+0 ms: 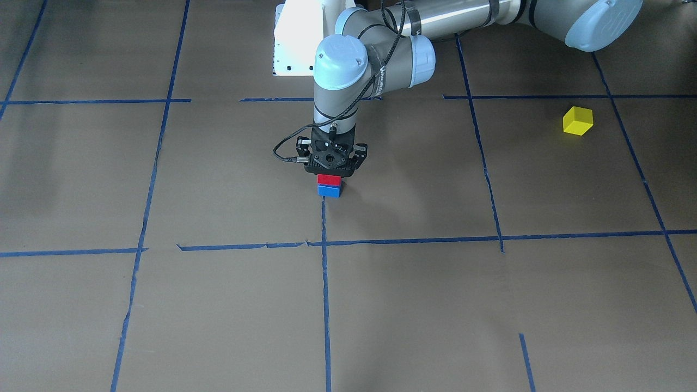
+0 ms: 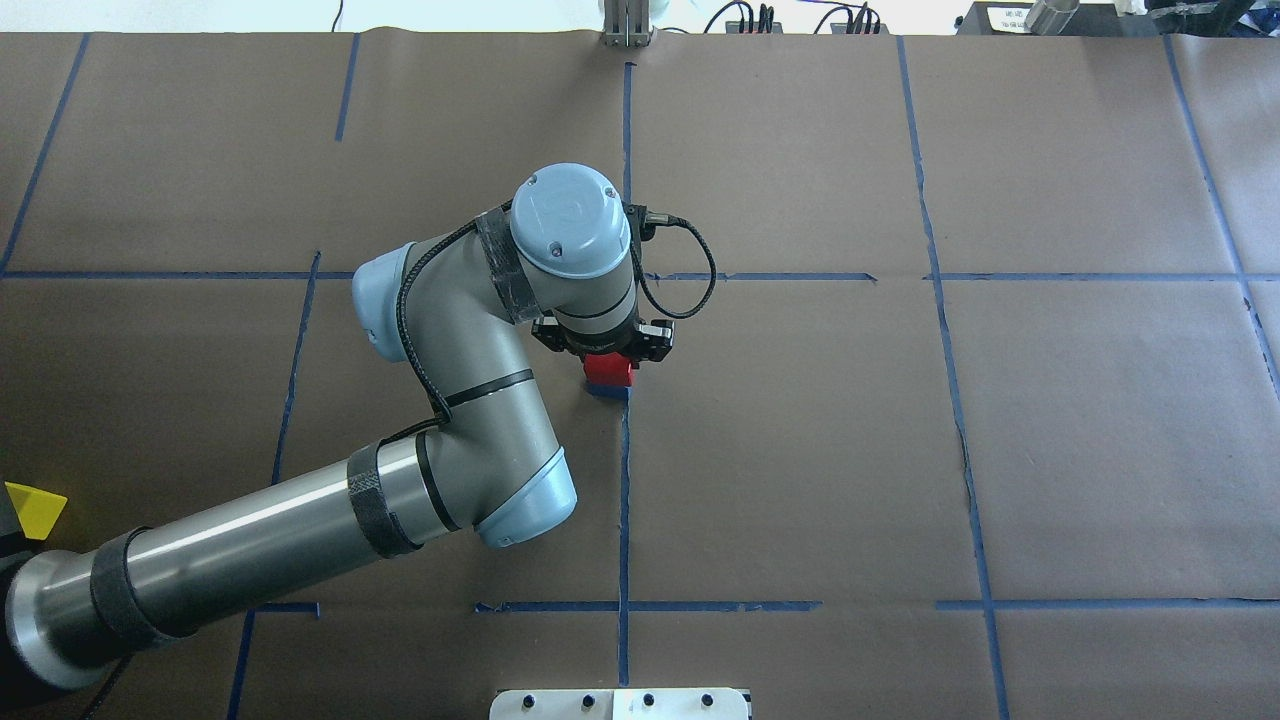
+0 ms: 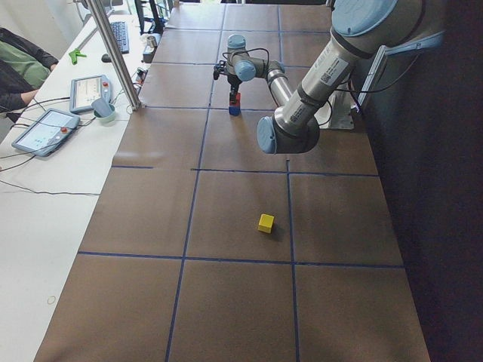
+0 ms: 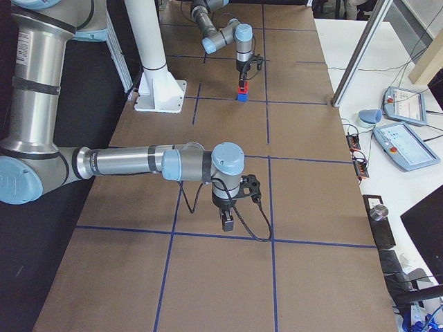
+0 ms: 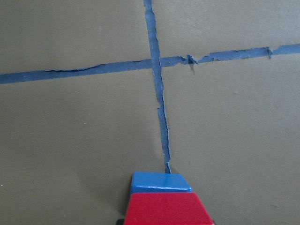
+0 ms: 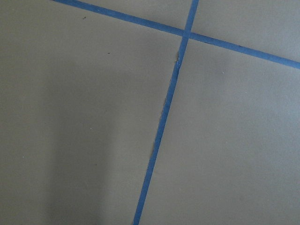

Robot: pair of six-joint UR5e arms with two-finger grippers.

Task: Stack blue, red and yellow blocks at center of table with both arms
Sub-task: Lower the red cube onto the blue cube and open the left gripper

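A red block point(image 1: 329, 178) sits on a blue block point(image 1: 329, 191) near the table's center, on a blue tape line; both also show in the left wrist view, the red block point(image 5: 166, 208) in front of the blue block point(image 5: 159, 183). My left gripper point(image 1: 330, 173) points straight down, its fingers closed on the red block's sides. A yellow block point(image 1: 578, 120) lies alone on the table on my left side, far from the stack; it also shows in the exterior left view point(image 3: 266, 222). My right gripper point(image 4: 227, 223) hangs low over bare table far from the blocks; I cannot tell if it is open or shut.
Brown paper with a blue tape grid point(image 1: 325, 283) covers the table. The white robot base plate point(image 1: 294, 43) stands behind the stack. Tablets point(image 3: 45, 130) and a metal post point(image 3: 115, 53) are on the operators' side table.
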